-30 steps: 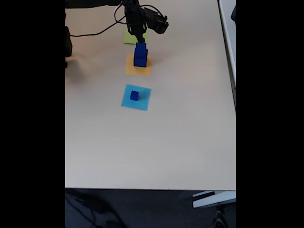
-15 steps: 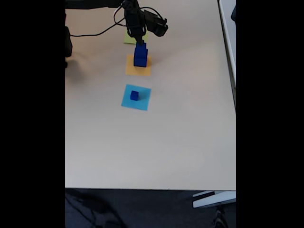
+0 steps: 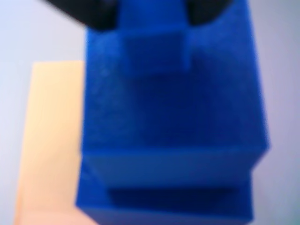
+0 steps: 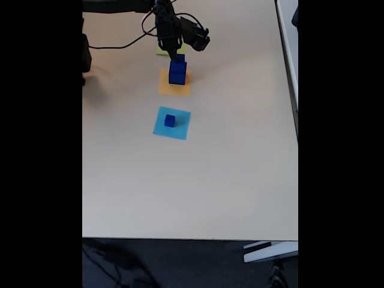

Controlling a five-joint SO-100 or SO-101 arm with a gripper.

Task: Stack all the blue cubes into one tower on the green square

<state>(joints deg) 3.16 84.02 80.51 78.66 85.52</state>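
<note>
In the fixed view a short stack of blue cubes (image 4: 177,72) stands over the orange square (image 4: 174,87). My gripper (image 4: 175,55) reaches down onto its top from the back. In the wrist view my gripper (image 3: 150,18) has its dark fingers (image 3: 89,11) pressed on both sides of a small blue cube (image 3: 150,44), which sits on a larger blue cube (image 3: 173,108); the orange square (image 3: 51,140) lies to the left. A further small blue cube (image 4: 170,120) rests on the light-blue square (image 4: 172,123). The green square (image 4: 161,50) lies behind, mostly hidden by the arm.
A black cable (image 4: 120,41) runs across the back left of the table (image 4: 198,186). The table's front edge runs near the bottom of the fixed view and its right edge at the far right. Dark equipment (image 4: 86,57) stands at the back left.
The arm and gripper have barely moved. The blue stack has stayed over the orange square, barely moving. The small cube on the light-blue square has not moved.
</note>
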